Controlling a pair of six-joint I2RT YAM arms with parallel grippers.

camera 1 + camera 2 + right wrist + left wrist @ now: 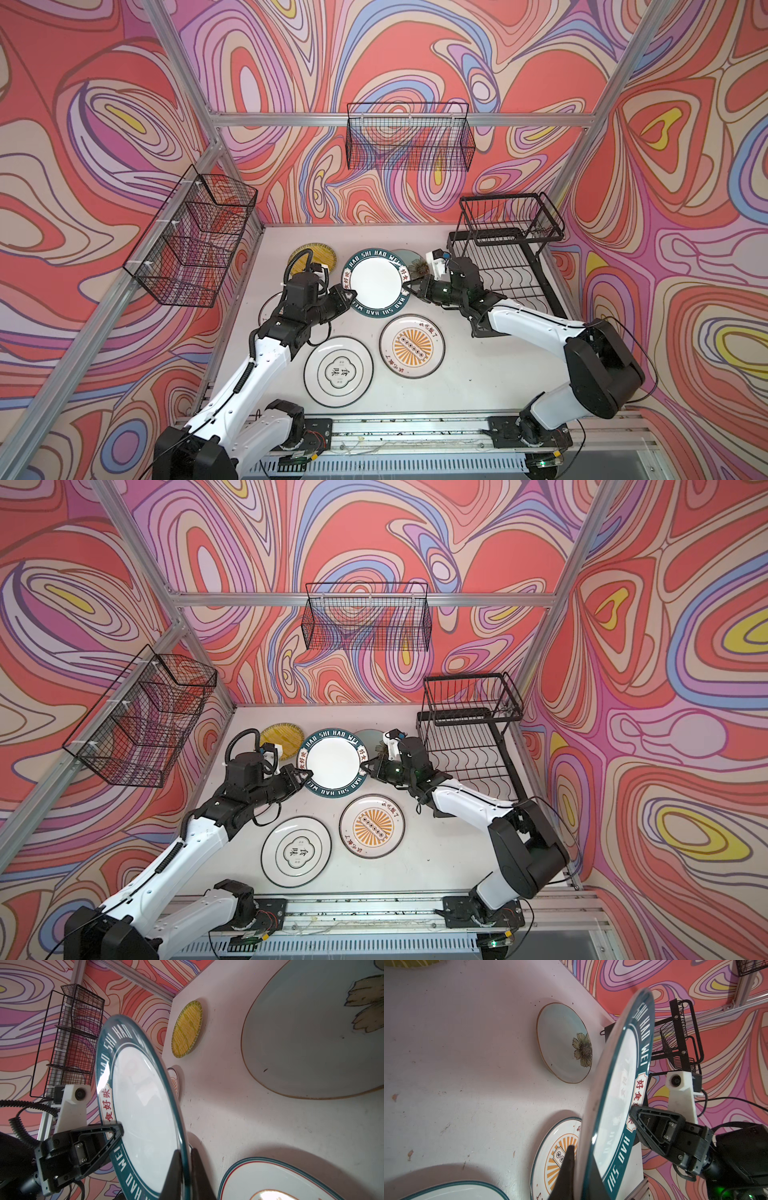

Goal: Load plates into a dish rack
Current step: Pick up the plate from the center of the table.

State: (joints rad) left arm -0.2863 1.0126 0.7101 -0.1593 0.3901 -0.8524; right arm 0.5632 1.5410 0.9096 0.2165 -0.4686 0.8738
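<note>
The white table (478,386) fills the floor of the cell. At its far right corner stands the black dish rack (509,239), raised upper tier at the back and wavy slotted wires on the lower level in front. Two mesh baskets hang off the frame: one on the back wall (409,137) and one on the left side (195,237).

The lettered plate (376,282) – white centre, dark teal rim – is lifted clear of the table and tilted, just left of the rack and not touching it. The white plate with Chinese characters (338,371) and an orange-sunburst plate (411,346) lie flat side by side nearer the arm bases. The pale green flower plate (411,259) lies behind the lifted plate, partly hidden. The yellow striped plate (311,253) sits near the back, partly under the left arm. A second sunburst plate (174,1082) shows only as a sliver.

The left gripper (351,296) pinches the lettered plate's left rim and the right gripper (407,286) pinches the opposite rim – both with fingers narrowed onto the edge, one above and one below.
</note>
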